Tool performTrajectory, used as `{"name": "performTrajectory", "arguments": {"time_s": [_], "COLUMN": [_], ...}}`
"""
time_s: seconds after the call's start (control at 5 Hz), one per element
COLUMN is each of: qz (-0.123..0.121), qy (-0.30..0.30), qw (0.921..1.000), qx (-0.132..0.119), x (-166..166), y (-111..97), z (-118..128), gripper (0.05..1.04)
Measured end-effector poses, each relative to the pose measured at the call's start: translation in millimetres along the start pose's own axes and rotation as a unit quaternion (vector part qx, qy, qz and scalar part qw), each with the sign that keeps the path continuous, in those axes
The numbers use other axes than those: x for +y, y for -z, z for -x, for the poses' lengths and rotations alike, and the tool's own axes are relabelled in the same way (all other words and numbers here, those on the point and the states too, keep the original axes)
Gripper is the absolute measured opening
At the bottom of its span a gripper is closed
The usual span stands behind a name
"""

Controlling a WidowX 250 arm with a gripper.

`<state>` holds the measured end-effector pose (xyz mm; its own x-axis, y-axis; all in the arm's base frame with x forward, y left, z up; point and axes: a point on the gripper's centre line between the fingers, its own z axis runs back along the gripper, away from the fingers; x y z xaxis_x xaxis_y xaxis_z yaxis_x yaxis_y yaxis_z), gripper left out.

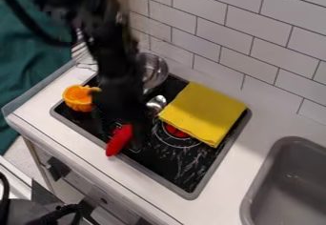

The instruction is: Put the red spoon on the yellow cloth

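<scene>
Left of centre, the red-handled spoon (118,141) is overlapped by the claw (124,123); whether it is clamped cannot be told.

a black stovetop (181,171) with a grey rim is set into a white counter (258,124). on it, a folded yellow cloth (205,112) overlaps a red burner mark (176,131); a silver spoon head (156,103) is just beside the cloth. an orange bowl (79,98) and a partly hidden metal bowl (155,70) sit toward the other end.
</scene>
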<state>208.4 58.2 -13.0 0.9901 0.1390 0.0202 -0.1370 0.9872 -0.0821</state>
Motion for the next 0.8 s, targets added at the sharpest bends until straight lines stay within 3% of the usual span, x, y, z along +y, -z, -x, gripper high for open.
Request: {"name": "performTrajectory", "arguments": {"time_s": [0.6,0.8], "qz": [-0.035,-0.041], "qy": [-0.045,-0.045], "qw": [0.9974,0.9972], "qx": [-0.044,-0.045], "x": [14,17], "y": [26,29], "z": [-19,-26], "gripper": [1.0,0.948]}}
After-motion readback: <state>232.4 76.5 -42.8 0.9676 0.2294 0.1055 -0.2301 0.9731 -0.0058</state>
